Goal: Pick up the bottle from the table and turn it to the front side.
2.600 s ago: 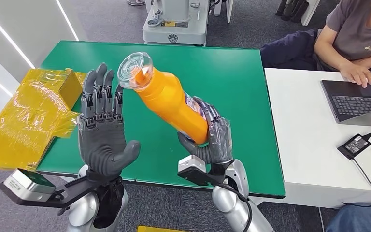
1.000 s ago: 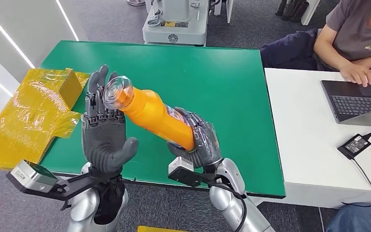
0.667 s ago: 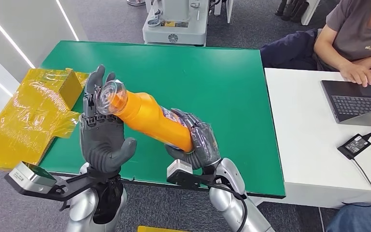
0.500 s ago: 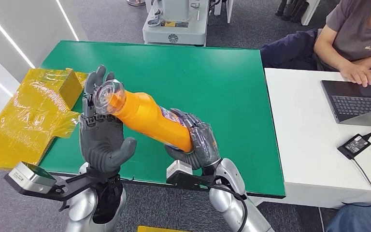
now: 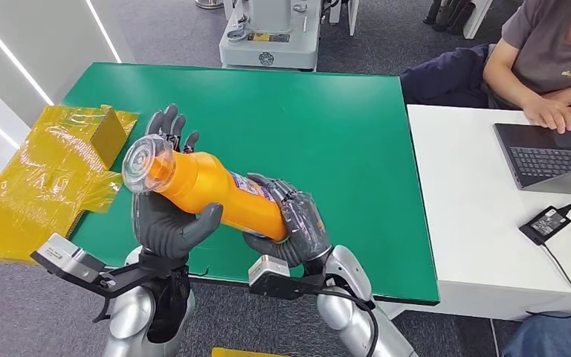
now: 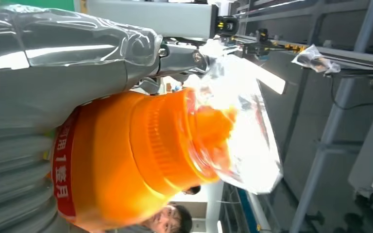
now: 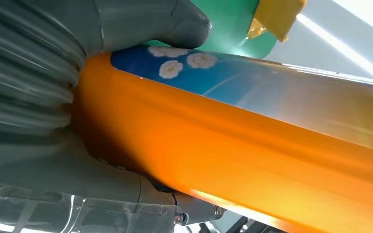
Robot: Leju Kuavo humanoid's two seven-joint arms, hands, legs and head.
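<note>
1. Green covers the surface (image 5: 327, 119), which stands in a workshop with grey flooring; yellow wrapped packaging (image 5: 44, 175) lies at its left edge, and a person (image 5: 543, 59) sits at a white desk (image 5: 476, 223) past its right edge, beside a laptop (image 5: 546, 152).

2. Above the near edge of the surface, lifted clear of it, the orange bottle (image 5: 208, 190) lies tilted, its clear cap (image 5: 145, 160) pointing up toward the left edge.

3. The right hand (image 5: 294, 227) has its fingers wrapped round the bottle's base end, over the blue flowered label (image 7: 213, 77).

4. The left hand (image 5: 167, 223) cups the neck end from below, thumb curled up against the body; the left wrist view shows palm and shoulder of the bottle in contact. I judge it a supporting hold, not yet a full clasp.

5. The step in hand looks like a handover for re-gripping, so the bottle can be rolled to bring its front face forward.

6. To do it well, close the left fingers firmly on the neck before the right fingers loosen.

7. Keep the bottle low over the surface; the smooth plastic may slip.

8. Roll about the long axis only.
</note>
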